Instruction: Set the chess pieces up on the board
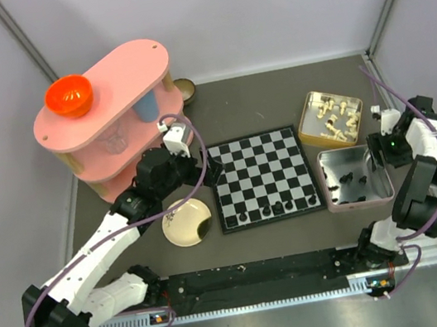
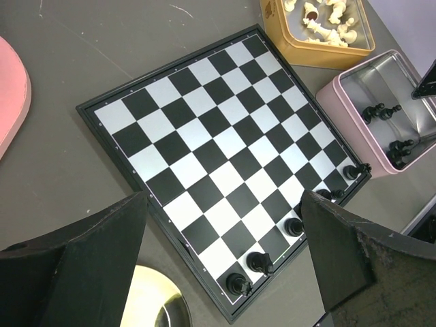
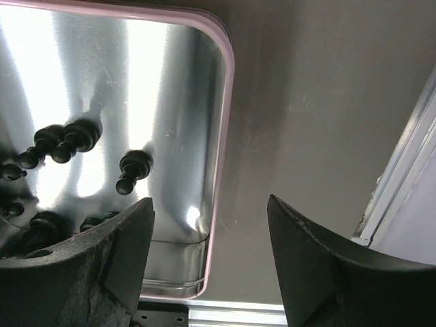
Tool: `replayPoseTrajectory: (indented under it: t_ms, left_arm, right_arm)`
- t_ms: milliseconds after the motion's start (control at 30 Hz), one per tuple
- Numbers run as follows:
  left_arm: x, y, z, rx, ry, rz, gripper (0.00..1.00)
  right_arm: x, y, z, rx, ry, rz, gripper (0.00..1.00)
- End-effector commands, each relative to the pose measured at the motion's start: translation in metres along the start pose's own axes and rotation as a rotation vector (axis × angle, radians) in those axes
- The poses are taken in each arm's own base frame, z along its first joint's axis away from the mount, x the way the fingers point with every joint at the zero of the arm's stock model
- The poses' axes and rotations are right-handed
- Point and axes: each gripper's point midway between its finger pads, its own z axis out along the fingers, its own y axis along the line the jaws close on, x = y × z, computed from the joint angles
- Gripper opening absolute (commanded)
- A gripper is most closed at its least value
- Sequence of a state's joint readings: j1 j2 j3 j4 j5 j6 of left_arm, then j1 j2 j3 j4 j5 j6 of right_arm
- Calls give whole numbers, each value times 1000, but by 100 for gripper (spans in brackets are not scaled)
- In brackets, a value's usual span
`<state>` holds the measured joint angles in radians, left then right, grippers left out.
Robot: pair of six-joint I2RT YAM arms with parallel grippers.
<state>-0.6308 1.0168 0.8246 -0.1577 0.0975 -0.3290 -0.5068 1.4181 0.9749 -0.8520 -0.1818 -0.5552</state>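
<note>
The board [image 1: 264, 174] lies flat at the table's middle. Several black chess pieces [image 1: 279, 206] stand along its near row, seen in the left wrist view as a line of chessmen [image 2: 260, 262] at the board's [image 2: 204, 136] lower edge. More black pieces [image 3: 129, 170] lie loose in the pink tin [image 3: 228, 102]. My left gripper [image 2: 223, 201] hangs open above the board's left part [image 1: 213, 169], holding nothing. Over the tin's right rim, my right gripper [image 3: 210, 204] stands open [image 1: 380, 149] with nothing between its fingers.
The pink tin [image 1: 380, 187] sits right of the board. A yellow tin [image 1: 307, 133] of cream-white chessmen is behind it. A round cream plate [image 1: 181, 233] lies near the board's left corner. A pink shelf [image 1: 116, 80] with an orange bowl [image 1: 68, 96] stands at the back left.
</note>
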Motion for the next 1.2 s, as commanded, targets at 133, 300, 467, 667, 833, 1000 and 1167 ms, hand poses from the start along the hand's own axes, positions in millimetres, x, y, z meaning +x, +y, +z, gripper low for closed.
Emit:
replayPoseTrajectory:
  t_ms: [133,300,467,667,833,1000,1167]
  left_arm:
    - [-14,-2,-6,24,-56,36,99]
    - [-14,-2,-8,23,-54,42,99]
    - [-14,-2,-8,23,-54,42,99]
    - [-13,-2,-9,25,-58,34,99]
    - [-13,-1,-11,21,-61,27,99]
    - [-15,-2,-12,21,-66,27,99]
    - [-14,-2,-11,22,-63,30,99]
  right_arm:
    - [-3,-11,18,26,13,60,60]
    - [0,-9,27,10,21,72,49]
    - [0,-10,28,13,17,73,39]
    - [-1,-11,32,5,18,61,23]
    - [-8,-12,30,2,2,42,8]
    - [-14,-16,26,4,-12,-6,3]
    - [-23,-19,20,-8,-33,-73,2]
